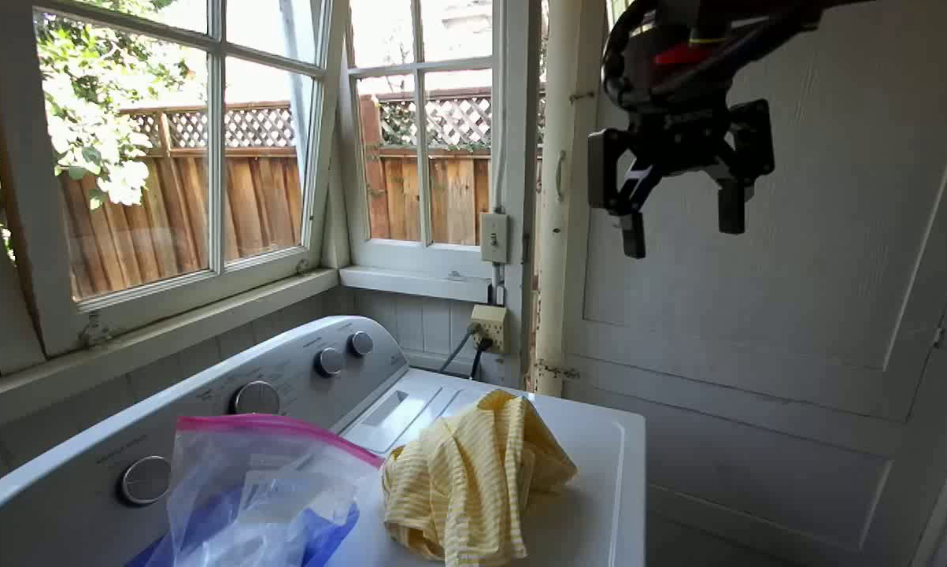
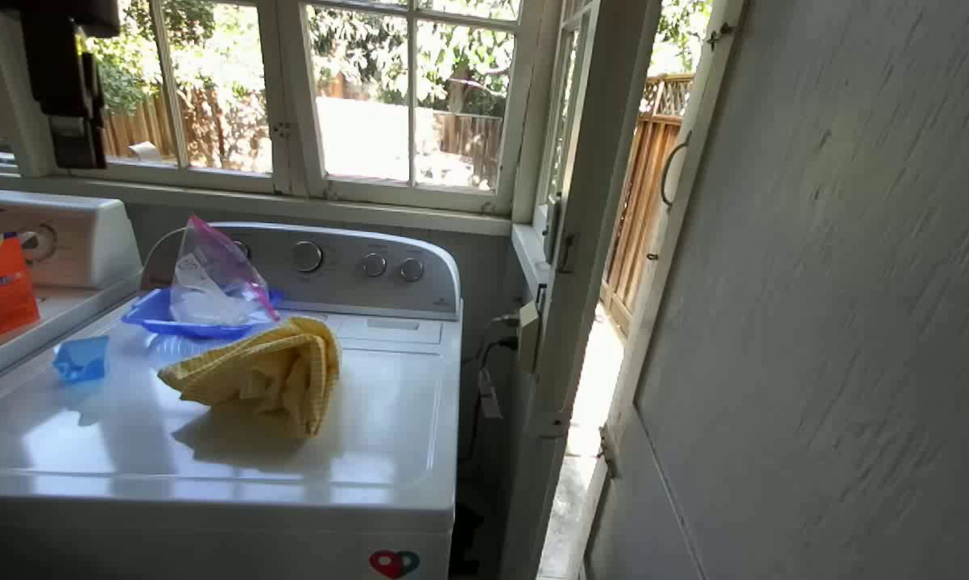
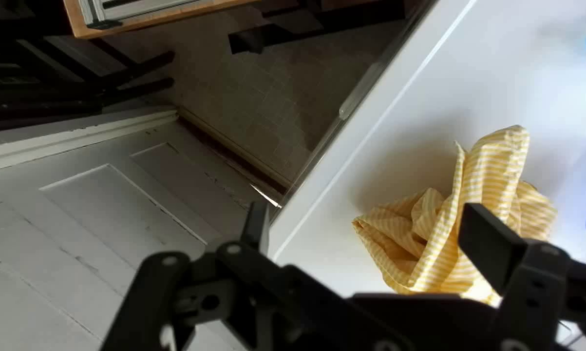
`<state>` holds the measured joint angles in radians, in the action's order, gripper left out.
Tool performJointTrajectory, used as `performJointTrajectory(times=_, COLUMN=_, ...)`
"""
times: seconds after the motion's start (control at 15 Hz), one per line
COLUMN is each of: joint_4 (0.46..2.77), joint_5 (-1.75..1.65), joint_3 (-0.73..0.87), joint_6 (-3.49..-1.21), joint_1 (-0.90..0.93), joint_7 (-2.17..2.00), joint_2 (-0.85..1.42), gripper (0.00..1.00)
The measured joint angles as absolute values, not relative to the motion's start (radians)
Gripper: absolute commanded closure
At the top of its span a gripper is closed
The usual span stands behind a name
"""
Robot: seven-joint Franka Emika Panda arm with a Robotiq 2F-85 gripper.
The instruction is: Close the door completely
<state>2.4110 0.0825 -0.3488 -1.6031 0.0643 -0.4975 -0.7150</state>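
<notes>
Two black fingers [image 1: 634,236] spread wide with only air between them, the end effector [image 1: 682,227] hangs above a white laundry machine, well apart from the tall, off-white panelled door [image 1: 756,299] it is meant to close. The door stands ajar on the right of both exterior views; a strip of daylight and wooden fence [image 2: 645,185] shows between its edge and the door post [image 2: 605,161]. Below the end effector, a yellow striped cloth [image 1: 473,472] lies crumpled on the machine near a clear plastic bag [image 2: 214,278], neither of them gripped.

With no contact at the door, the step in hand appears to be the approach, the closing itself not yet begun. The next move likely calls for carrying the end effector across, clear of cloth and bag, to the edge beside the gap, where a curved handle [image 2: 671,173] is mounted. Parted fingers suit a grasp on that handle, while a flat press on the door's face would serve if it needs pushing; which way it swings cannot be told from these angles. Success would mean that edge meeting the post with no daylight between.
</notes>
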Motion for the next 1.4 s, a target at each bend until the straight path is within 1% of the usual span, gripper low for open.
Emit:
performJointTrajectory(times=0.67, joint_4=2.412, joint_5=0.074, joint_3=-0.344, joint_6=-1.626, joint_1=0.054, joint_7=-0.512, joint_2=-0.712, gripper=0.00)
performJointTrajectory(times=1.0, joint_4=2.415, joint_5=-0.049, joint_3=-0.307, joint_6=-1.854, joint_1=-0.065, joint_7=-0.592, joint_2=-0.672, gripper=0.00)
performJointTrajectory(times=1.4, joint_4=2.384, joint_5=-0.219, joint_3=-0.244, joint_6=-2.249, joint_1=-0.201, joint_7=-0.650, joint_2=-0.561, gripper=0.00)
